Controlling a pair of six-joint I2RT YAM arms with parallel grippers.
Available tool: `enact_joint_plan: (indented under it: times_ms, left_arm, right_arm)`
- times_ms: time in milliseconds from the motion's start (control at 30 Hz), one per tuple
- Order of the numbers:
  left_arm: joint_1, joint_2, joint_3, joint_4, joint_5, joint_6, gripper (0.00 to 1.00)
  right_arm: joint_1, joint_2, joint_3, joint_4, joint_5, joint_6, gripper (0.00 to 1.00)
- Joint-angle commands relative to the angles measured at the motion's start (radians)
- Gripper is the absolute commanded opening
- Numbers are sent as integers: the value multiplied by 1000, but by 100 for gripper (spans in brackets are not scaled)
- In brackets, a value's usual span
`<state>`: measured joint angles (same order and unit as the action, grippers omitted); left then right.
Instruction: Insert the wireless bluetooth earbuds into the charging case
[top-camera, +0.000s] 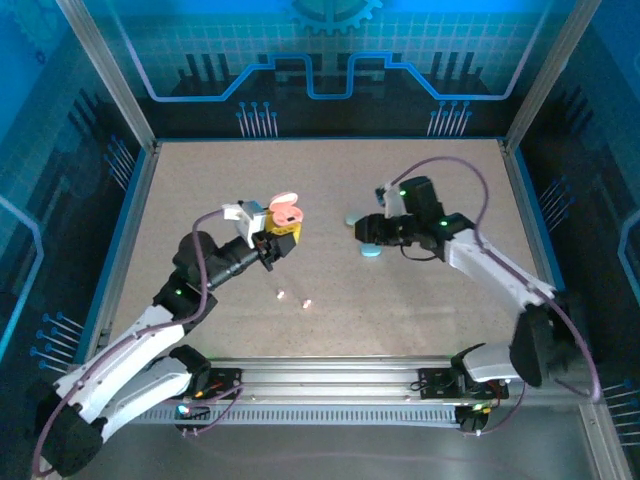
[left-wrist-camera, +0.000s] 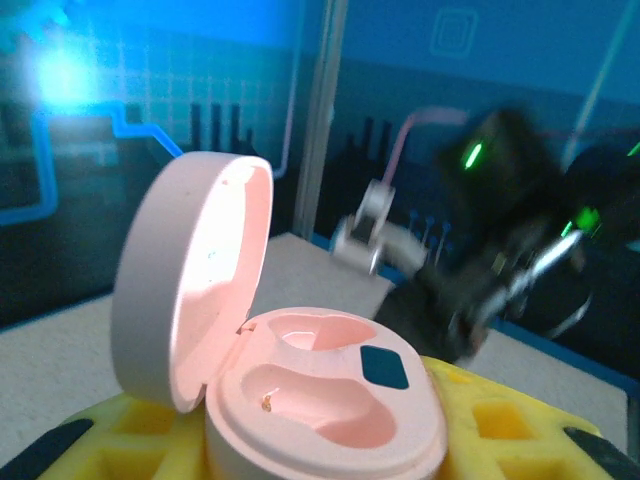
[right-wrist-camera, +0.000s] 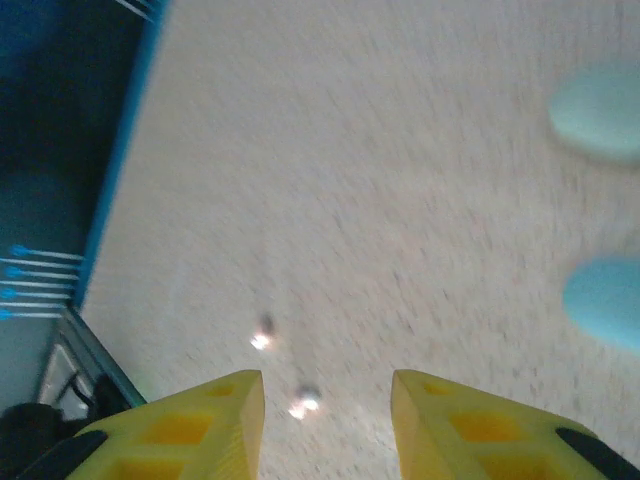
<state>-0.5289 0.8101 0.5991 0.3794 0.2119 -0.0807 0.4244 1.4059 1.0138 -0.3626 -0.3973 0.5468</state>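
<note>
Left gripper (top-camera: 283, 232) is clamped on the open pink charging case (left-wrist-camera: 330, 400); right gripper (right-wrist-camera: 326, 405) is held with jaws apart. Two earbuds (right-wrist-camera: 262, 340) are seen on the table (right-wrist-camera: 400, 200).

A pale speckled surface (top-camera: 330, 170) sits inside blue-lit walls (top-camera: 450, 40) printed with circuit lines and a gear. Silver metal posts (top-camera: 105, 70) stand at the corners; a metal rail (top-camera: 330, 375) edges the near side.

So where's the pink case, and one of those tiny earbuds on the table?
pink case (left-wrist-camera: 300, 385): left wrist view, on its open base.
earbud (top-camera: 281, 294): top view, its middle.
</note>
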Motion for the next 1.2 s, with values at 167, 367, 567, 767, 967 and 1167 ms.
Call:
enact_joint_plan:
  times_ms: [167, 367, 567, 767, 967, 1167]
  left_arm:
    - [7, -78, 71, -85, -14, 0, 32]
    - [7, -102, 98, -107, 13, -6, 32]
    - [6, -123, 101, -127, 6, 4, 32]
    - [6, -124, 106, -143, 18, 13, 32]
    - [6, -121, 97, -139, 17, 14, 32]
    - [7, -111, 94, -129, 20, 6, 32]
  right_arm:
    - [223, 359, 195, -161, -14, -93, 39]
    - [333, 592, 433, -268, 5, -132, 36]
    - [407, 750, 611, -339, 20, -116, 36]
    - [431, 793, 664, -395, 81, -114, 36]
    - [420, 731, 548, -371, 73, -114, 36]
    - [419, 703, 487, -363, -9, -144, 36]
